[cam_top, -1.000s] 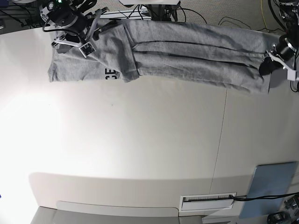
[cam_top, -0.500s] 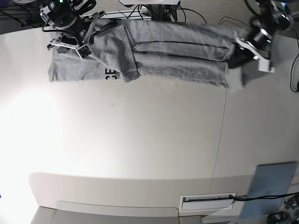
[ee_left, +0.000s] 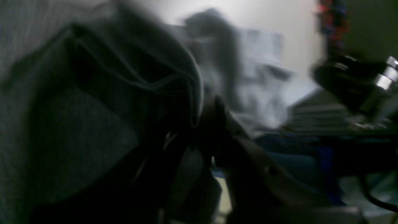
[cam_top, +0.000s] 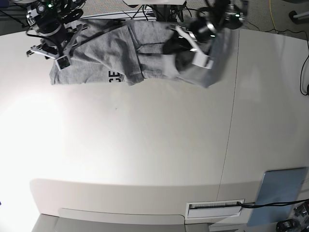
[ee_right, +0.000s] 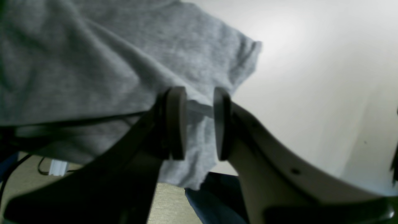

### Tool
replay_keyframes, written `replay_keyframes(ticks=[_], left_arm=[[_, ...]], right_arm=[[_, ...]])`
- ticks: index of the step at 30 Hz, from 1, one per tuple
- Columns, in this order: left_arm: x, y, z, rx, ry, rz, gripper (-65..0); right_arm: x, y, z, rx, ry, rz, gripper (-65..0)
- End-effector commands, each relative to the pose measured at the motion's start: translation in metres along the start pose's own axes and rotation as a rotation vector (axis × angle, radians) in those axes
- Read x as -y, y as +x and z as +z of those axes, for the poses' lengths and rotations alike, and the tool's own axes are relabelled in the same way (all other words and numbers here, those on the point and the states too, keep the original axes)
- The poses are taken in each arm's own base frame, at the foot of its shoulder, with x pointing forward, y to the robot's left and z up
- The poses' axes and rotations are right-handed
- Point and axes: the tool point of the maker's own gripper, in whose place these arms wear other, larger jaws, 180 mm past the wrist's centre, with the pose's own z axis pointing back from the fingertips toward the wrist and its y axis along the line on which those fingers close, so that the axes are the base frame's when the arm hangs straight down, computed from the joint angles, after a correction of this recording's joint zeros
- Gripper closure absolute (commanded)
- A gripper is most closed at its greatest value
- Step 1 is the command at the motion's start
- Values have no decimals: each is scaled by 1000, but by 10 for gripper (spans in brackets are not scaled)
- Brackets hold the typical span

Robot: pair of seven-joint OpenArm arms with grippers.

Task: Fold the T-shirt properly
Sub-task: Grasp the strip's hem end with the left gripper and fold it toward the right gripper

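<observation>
The heather-grey T-shirt [cam_top: 120,48] lies along the far edge of the white table [cam_top: 145,145], with black lettering [cam_top: 113,76] showing near its front fold. My left gripper [cam_top: 175,46] is shut on the shirt's right end and holds it lifted and doubled back over the middle. The left wrist view is blurred, with dark fabric [ee_left: 102,102] draped over one finger [ee_left: 219,124]. My right gripper [cam_top: 48,53] is at the shirt's left end. In the right wrist view its pads [ee_right: 175,123] stand a little apart, with a sleeve hem [ee_right: 199,107] lying across the gap.
A flat blue-grey panel [cam_top: 280,193] and a white slotted box [cam_top: 215,209] sit at the front right. A seam [cam_top: 229,135] runs down the table. Cables and stands [cam_top: 159,9] crowd behind the far edge.
My left gripper has swept left along the far edge, pulling the shirt's right end over the middle. My right gripper has shifted slightly left at the shirt's left end.
</observation>
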Motion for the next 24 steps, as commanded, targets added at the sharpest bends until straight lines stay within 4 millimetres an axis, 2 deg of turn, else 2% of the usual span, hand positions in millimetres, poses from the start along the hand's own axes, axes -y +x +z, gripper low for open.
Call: replay_keyframes(ticks=[1, 5, 9, 10, 13, 14, 15, 20, 22, 24], left_arm=[[14, 11, -2, 39, -47, -8, 0], [26, 8, -14, 15, -61, -66, 0], [30, 4, -19, 1, -57, -103, 0], [32, 5, -19, 9, -61, -107, -47], [38, 16, -19, 69, -92, -132, -322], [39, 21, -19, 85, -97, -135, -397], [40, 25, -20, 93, -105, -137, -437], [49, 43, -22, 127, -156, -182, -444], [56, 45, -22, 119, -195, -246, -444], [54, 46, -22, 94, -188, -300, -444]], right_arm=[[5, 7, 4, 31, -18, 5, -156], [5, 7, 4, 30, -18, 4, -156], [5, 6, 4, 27, -18, 4, -156], [5, 6, 4, 27, -18, 4, -156], [5, 6, 4, 27, -18, 4, -156], [5, 6, 4, 27, -18, 4, -156], [5, 6, 4, 27, -18, 4, -156], [5, 5, 4, 20, -19, 3, -156], [5, 3, 4, 11, -19, 3, -156], [6, 3, 4, 9, -22, 4, -156]])
